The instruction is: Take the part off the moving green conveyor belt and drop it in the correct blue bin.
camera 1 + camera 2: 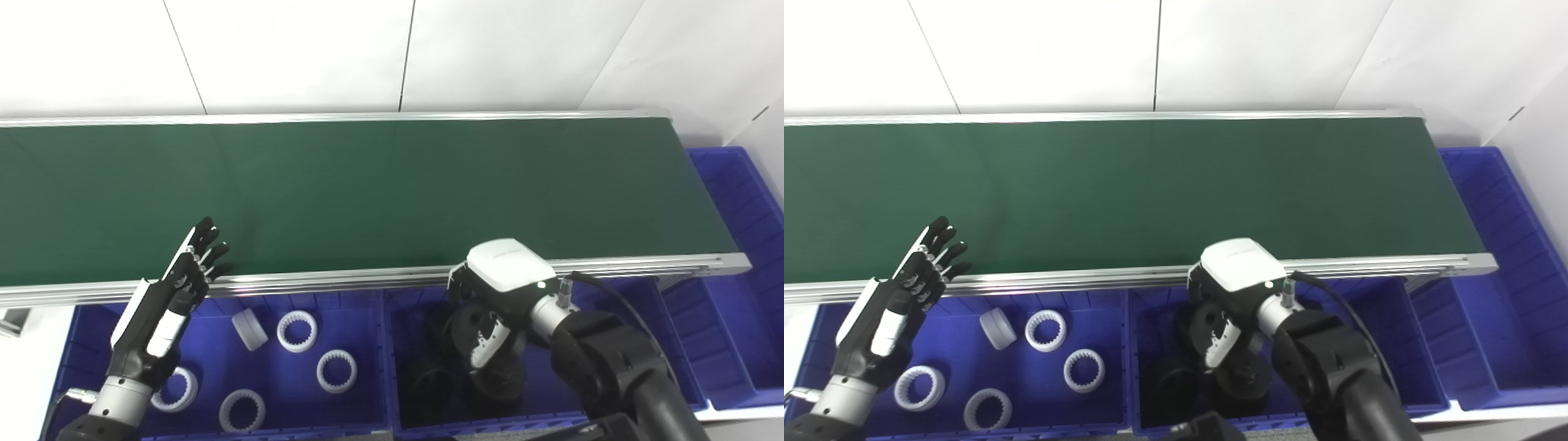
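Note:
The green conveyor belt point(392, 196) carries no part in view. My right hand point(496, 294) hangs over the middle blue bin point(390, 367), just in front of the belt's near rail. Its fingers are curled around a round black part point(470, 327), with the thumb point(488, 344) against it. More black parts point(429, 380) lie dark in that bin below. My left hand point(177, 288) is open and empty, fingers straight and pointing up, over the left blue bin point(92, 318) at the belt's near rail.
The left bin holds several white toothed rings point(297, 331) and a white cylinder point(250, 329). Another blue bin point(704, 331) stands to the right. It sits past the belt's right end. A white wall is behind.

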Robot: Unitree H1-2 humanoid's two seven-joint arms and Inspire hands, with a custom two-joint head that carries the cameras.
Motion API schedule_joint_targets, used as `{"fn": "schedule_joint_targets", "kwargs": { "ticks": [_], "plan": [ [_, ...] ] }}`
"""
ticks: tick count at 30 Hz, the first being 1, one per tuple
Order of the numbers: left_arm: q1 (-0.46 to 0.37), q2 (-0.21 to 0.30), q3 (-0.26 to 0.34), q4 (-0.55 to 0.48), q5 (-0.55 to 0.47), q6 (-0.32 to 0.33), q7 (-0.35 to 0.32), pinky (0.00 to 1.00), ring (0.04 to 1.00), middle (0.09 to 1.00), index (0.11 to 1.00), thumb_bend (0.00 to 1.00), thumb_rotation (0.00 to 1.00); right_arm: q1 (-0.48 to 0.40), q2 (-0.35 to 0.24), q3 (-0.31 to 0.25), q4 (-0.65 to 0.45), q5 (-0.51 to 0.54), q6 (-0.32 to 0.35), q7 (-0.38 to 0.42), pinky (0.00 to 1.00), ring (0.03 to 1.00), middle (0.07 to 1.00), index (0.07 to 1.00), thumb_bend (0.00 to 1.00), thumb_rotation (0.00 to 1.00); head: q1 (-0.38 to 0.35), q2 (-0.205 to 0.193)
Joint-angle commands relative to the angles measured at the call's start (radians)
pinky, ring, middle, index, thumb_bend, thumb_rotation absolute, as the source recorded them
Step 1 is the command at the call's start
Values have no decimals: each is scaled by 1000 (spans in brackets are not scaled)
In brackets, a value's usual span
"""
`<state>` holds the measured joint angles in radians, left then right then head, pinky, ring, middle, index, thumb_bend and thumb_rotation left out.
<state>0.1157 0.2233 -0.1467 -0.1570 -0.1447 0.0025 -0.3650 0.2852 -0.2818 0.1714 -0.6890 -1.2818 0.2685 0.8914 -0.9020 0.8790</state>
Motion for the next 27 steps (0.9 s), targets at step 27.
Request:
{"fn": "schedule_joint_targets", "kwargs": {
  "ticks": [27],
  "plan": [
    [31,-165,-62,24,217,-221,126,972,946,1000,1000,957,911,186,400,-268,387,710,-465,-1053,690,806,859,874,878,936,226,-71]
  ]
}}
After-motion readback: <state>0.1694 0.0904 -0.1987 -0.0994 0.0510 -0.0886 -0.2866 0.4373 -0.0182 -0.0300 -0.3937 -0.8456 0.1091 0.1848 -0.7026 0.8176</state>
